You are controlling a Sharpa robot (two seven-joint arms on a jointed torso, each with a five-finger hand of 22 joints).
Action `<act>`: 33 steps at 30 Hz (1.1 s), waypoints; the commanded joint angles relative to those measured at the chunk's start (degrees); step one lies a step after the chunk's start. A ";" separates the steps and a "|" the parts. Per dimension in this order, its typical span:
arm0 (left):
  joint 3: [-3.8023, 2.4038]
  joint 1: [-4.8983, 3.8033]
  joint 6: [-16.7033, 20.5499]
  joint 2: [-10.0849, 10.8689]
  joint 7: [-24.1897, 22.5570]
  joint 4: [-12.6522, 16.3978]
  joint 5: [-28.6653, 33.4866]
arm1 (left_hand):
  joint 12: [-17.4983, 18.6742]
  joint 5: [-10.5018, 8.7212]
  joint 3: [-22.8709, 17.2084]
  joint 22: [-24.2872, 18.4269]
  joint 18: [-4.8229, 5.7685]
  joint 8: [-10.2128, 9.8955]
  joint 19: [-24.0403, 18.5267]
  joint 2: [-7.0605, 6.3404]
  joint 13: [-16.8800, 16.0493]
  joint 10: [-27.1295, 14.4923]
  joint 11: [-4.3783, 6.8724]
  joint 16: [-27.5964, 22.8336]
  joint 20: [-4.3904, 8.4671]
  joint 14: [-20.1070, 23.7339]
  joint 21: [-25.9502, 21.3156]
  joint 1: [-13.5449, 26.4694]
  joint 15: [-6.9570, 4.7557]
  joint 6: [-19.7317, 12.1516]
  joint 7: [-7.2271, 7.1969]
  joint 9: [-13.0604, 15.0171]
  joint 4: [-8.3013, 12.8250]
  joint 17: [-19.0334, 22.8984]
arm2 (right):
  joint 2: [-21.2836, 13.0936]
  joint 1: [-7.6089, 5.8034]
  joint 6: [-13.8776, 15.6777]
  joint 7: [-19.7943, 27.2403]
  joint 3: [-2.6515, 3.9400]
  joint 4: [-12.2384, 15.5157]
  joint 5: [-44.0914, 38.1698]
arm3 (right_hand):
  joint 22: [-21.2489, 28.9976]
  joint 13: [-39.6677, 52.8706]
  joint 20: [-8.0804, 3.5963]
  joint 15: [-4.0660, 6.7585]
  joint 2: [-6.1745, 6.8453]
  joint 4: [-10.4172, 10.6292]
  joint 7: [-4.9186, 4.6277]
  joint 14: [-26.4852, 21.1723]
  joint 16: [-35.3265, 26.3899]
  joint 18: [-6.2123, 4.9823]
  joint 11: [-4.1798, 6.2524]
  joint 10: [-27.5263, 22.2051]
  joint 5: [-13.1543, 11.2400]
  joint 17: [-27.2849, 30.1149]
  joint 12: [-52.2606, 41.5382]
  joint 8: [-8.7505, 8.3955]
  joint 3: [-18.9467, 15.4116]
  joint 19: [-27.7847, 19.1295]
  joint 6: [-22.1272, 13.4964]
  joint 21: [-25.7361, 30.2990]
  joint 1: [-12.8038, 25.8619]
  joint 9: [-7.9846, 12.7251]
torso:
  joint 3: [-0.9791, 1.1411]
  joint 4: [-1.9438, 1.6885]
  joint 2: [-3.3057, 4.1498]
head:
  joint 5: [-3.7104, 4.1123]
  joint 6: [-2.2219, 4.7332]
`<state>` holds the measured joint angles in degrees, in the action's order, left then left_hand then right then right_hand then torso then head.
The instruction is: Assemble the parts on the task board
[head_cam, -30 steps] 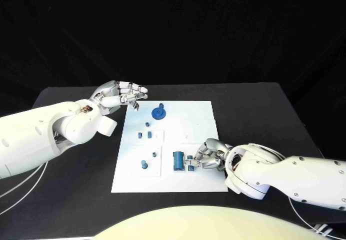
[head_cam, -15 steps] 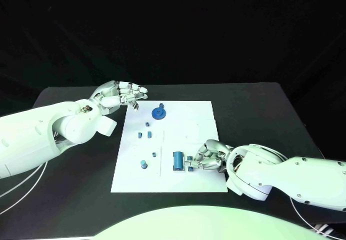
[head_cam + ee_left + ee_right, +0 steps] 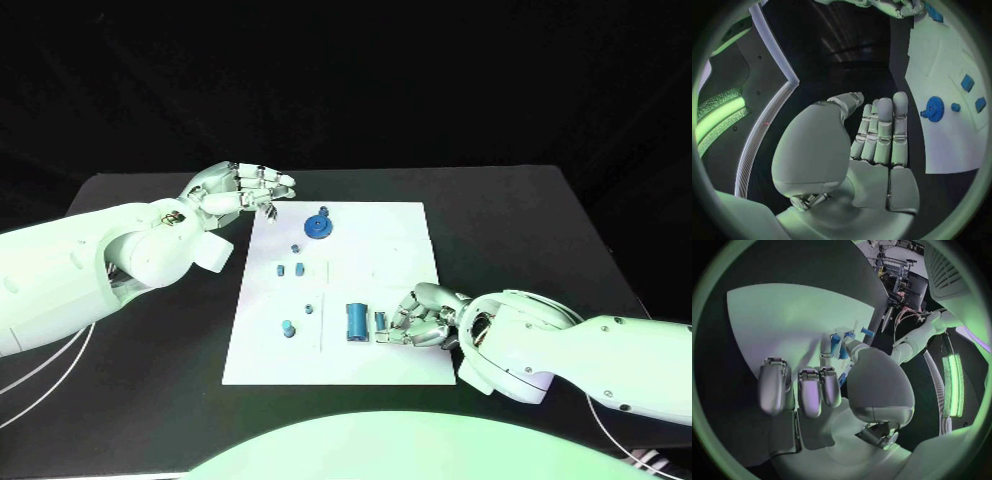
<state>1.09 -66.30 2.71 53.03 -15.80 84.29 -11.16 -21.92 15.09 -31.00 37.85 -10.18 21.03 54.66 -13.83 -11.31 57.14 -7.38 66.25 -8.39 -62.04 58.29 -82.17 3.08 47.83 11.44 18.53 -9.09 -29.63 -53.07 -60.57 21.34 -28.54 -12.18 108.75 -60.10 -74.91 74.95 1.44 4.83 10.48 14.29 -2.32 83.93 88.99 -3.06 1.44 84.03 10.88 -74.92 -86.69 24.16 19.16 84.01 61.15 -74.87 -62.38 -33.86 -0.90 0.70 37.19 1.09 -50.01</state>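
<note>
The white task board (image 3: 392, 250) lies in the middle of the black table. On it are a round blue part (image 3: 317, 227), two small blue blocks (image 3: 290, 269), a blue peg (image 3: 287, 327) and a long blue block (image 3: 355, 320). My right hand (image 3: 420, 318) sits low over the board's near right part, just right of the long block. Its thumb and a finger are beside a small blue part (image 3: 381, 321), which also shows at the fingertips (image 3: 836, 346). My left hand (image 3: 240, 187) hovers off the board's far left corner, holding nothing, its fingers (image 3: 882, 131) lying side by side.
The round blue part (image 3: 934, 108) and board edge (image 3: 939, 145) lie beside my left hand. Bare black table (image 3: 519, 230) surrounds the board on all sides. My white forearms cross the table's left and near right areas.
My right hand has drawn slightly back toward the board's near right, with the small part now standing at its fingertips beside the long block. The left hand has not moved.
</note>
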 commanded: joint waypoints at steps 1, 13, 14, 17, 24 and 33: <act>-0.01 -0.03 -0.79 -0.06 -0.13 0.13 -0.10 | -0.28 0.10 -0.16 -0.08 -0.44 0.23 -0.09 0.41 -0.07 -0.35 0.06 -0.11 -0.10 0.16 -0.25 0.34 -0.10 -0.44 0.06 0.03 -0.28 0.10 | -0.27 0.07 -2.07 1.11 -0.01 0.28 0.78 | -11.53 13.12 -0.23 0.28 0.04 -0.21 -0.04 5.66 0.32 0.39 0.33 4.80 0.20 -13.04 -0.19 -0.22 0.02 2.07 0.09 -0.18 -0.34 0.06 | -0.02 0.04 -0.01 | 0.05 0.01; 0.03 -0.03 -0.80 -0.02 -0.07 0.10 -0.14 | -0.28 0.10 -0.16 -0.08 -0.44 0.23 -0.09 0.41 -0.07 -0.35 0.06 -0.11 -0.10 0.16 -0.25 0.34 -0.10 -0.44 0.06 0.03 -0.28 0.10 | -0.57 0.07 -2.45 0.78 -0.01 -0.10 0.76 | -11.53 13.12 -0.22 0.27 0.06 -0.14 -0.08 5.67 0.33 0.39 0.30 4.80 0.17 -13.07 -0.19 -0.23 -0.03 2.07 0.11 -0.17 -0.31 0.08 | -0.02 -0.04 0.03 | 0.04 0.01; 0.03 -0.03 -0.81 -0.01 -0.06 0.11 -0.14 | -0.28 0.10 -0.16 -0.08 -0.44 0.23 -0.09 0.41 -0.07 -0.35 0.06 -0.11 -0.10 0.16 -0.25 0.34 -0.10 -0.44 0.06 0.03 -0.28 0.10 | -0.57 0.07 -2.44 0.70 -0.01 -0.19 0.74 | -11.55 13.12 -0.22 0.27 0.02 -0.11 -0.08 5.68 0.35 0.40 0.30 4.79 0.17 -13.13 -0.19 -0.23 -0.03 2.09 0.12 -0.25 -0.30 0.08 | -0.02 -0.04 0.03 | 0.04 0.01; 0.03 -0.03 -0.79 0.00 -0.05 0.10 -0.14 | -0.28 0.10 -0.16 -0.08 -0.44 0.23 -0.09 0.41 -0.07 -0.35 0.06 -0.11 -0.10 0.16 -0.25 0.34 -0.10 -0.44 0.06 0.03 -0.28 0.10 | -0.53 0.06 -2.42 0.54 -0.01 -0.44 0.65 | -11.55 13.16 -0.22 0.26 -0.15 -0.03 -0.08 5.68 0.35 0.40 0.30 4.82 0.19 -13.14 -0.25 -0.24 0.02 2.09 0.16 -0.25 -0.33 0.10 | -0.03 -0.03 0.02 | 0.01 0.01; 0.04 -0.03 -0.81 -0.03 -0.05 0.09 -0.16 | -0.28 0.10 -0.16 -0.08 -0.44 0.23 -0.09 0.41 -0.07 -0.35 0.06 -0.11 -0.10 0.16 -0.25 0.34 -0.10 -0.44 0.06 0.03 -0.28 0.10 | 0.15 0.04 -1.95 0.14 -0.01 -1.53 -0.29 | -11.54 13.14 -0.21 0.25 -0.43 0.04 -0.06 5.67 0.34 0.40 0.30 4.80 0.22 -13.10 -0.21 -0.26 0.15 2.08 0.20 -0.21 -0.51 0.13 | -0.04 -0.03 0.02 | 0.01 0.01; 0.04 -0.03 -0.82 -0.04 -0.07 0.06 -0.18 | -0.28 0.10 -0.16 -0.08 -0.44 0.23 -0.09 0.41 -0.07 -0.35 0.06 -0.11 -0.10 0.16 -0.25 0.34 -0.10 -0.44 0.06 0.03 -0.28 0.10 | 1.14 0.02 -1.76 -0.02 0.01 -2.63 -1.39 | -11.54 13.17 -0.21 0.25 -0.71 0.08 -0.05 5.68 0.35 0.40 0.31 4.82 0.24 -13.13 -0.26 -0.28 0.29 2.08 0.22 -0.22 -0.70 0.16 | -0.04 -0.02 0.00 | 0.03 0.01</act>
<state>1.16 -66.30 2.70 53.06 -15.60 84.26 -11.22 -21.92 15.09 -31.00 37.85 -10.17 21.03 54.66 -13.83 -11.30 57.14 -7.38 66.25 -8.39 -62.04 58.29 -82.17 3.08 47.83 11.44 18.53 -9.09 -29.59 -52.03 -60.58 20.00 -28.47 -12.17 106.34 -60.07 -74.94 74.92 1.45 4.82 9.99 14.30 -2.34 83.93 88.99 -3.06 1.43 84.03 10.85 -74.91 -86.69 24.17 19.16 84.00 61.13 -74.86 -62.86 -33.75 -0.93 0.66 37.21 1.08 -50.01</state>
